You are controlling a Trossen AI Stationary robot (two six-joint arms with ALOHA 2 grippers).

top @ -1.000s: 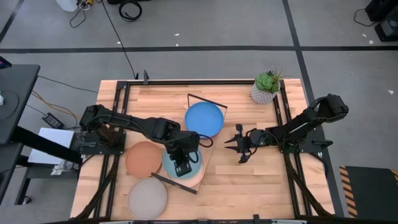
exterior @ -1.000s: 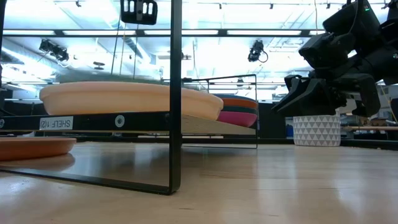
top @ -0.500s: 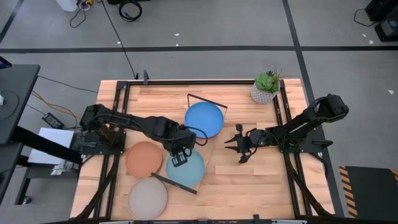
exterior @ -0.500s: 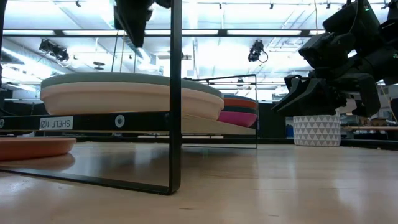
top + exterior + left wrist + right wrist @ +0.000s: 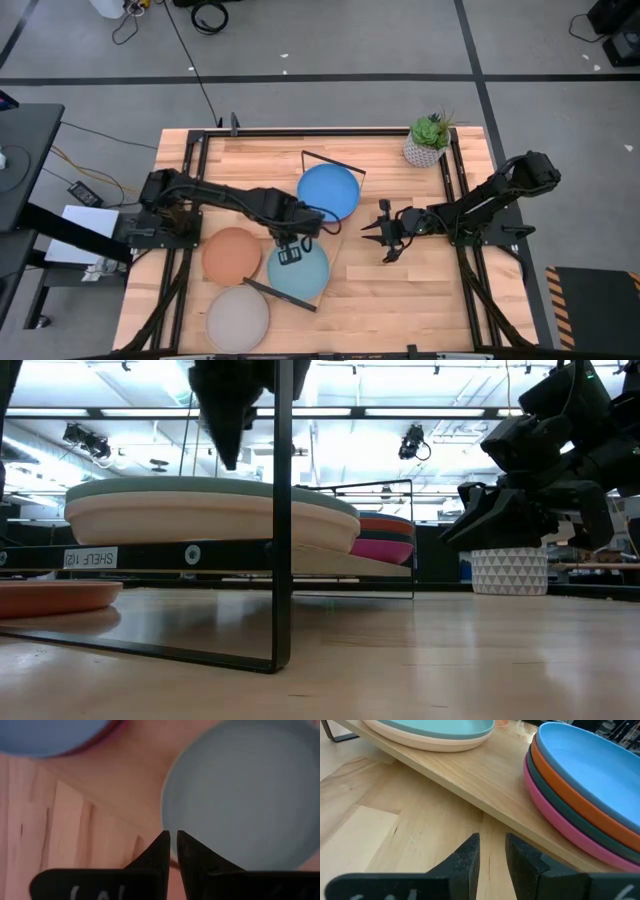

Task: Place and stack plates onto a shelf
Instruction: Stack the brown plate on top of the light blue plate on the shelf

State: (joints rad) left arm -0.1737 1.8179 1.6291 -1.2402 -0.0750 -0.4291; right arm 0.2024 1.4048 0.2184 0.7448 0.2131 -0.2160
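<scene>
Light blue plate [image 5: 298,270] stacked on cream plate [image 5: 200,520] on the shelf [image 5: 485,790]. Left gripper [image 5: 290,254] above that plate's edge, fingers nearly together, empty. Right gripper [image 5: 385,235] beside the shelf, slightly parted, empty.

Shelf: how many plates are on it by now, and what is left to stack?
Six plates are on the shelf: a pile of magenta, teal, orange and bright blue, and a light blue plate on a cream one. Neither gripper holds a plate: the left gripper is above the light blue plate, the right gripper waits beside the shelf. The tan plate and grey plate lie on the table.
</scene>
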